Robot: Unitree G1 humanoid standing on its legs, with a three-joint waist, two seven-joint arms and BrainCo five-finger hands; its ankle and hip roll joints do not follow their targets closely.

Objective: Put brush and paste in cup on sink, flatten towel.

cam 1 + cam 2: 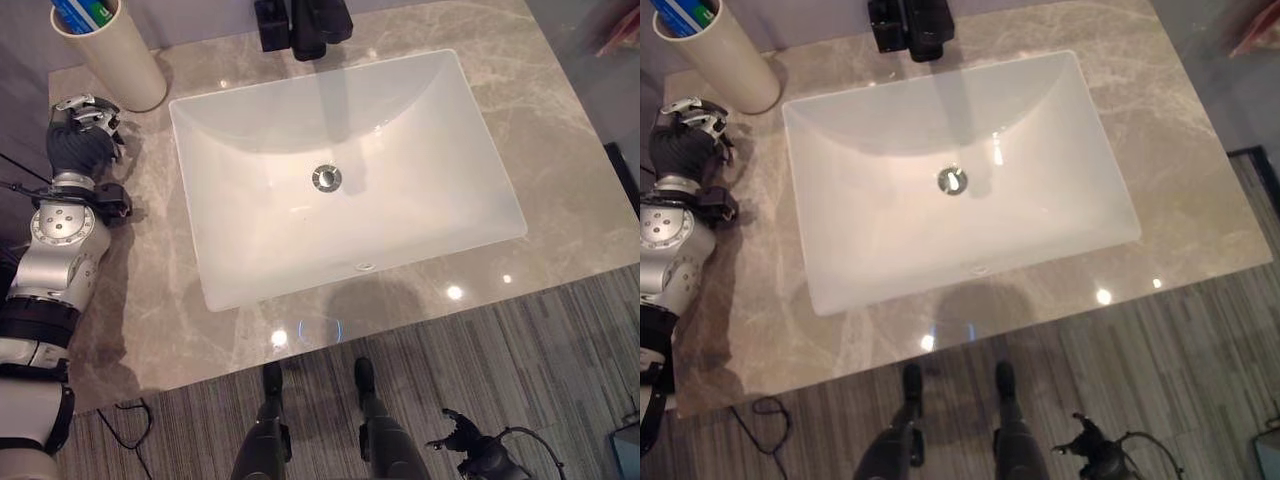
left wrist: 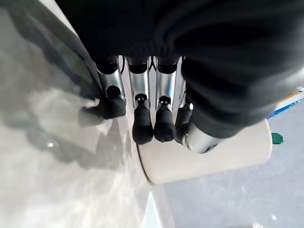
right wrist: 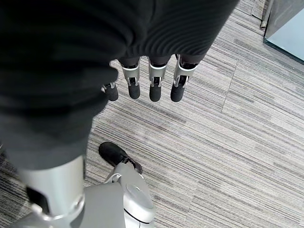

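Resting near the tabletop's [image 1: 560, 160] far left corner, the left hand [image 1: 82, 140] sits empty, fingers relaxed, beside the cup [image 1: 115, 55]; the right hand [image 1: 462, 440] hangs loosely open over the floor [image 3: 228, 142].

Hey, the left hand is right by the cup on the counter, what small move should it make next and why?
Probably draw the left hand back from the cup. The cup already stands on the counter with blue and green items inside, and the hand's fingers hang relaxed beside it, holding nothing. I see no towel to flatten.

Left hand [image 1: 78, 140] relaxed; right hand [image 3: 152, 78] hangs.
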